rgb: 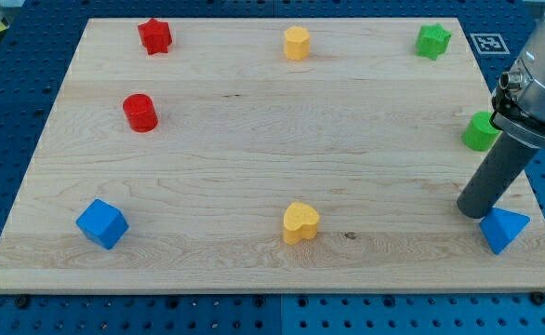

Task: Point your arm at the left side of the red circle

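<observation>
— Circle? Where?
— Red circle [140, 113] sits upper left; my tip [471, 213] rests lower right, grasping nothing, beside the blue block [504, 229].
— Handling?
— Likely light, rigid, slides easily; approach its left side gently.

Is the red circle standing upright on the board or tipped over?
Upright. The red circle rests on its flat base with its round top face up, on the board. My tip is far off at the view's right.

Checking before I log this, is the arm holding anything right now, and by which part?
Nothing is held. My tip is bare, just to the view's left of the blue triangle, far from the red circle.
</observation>
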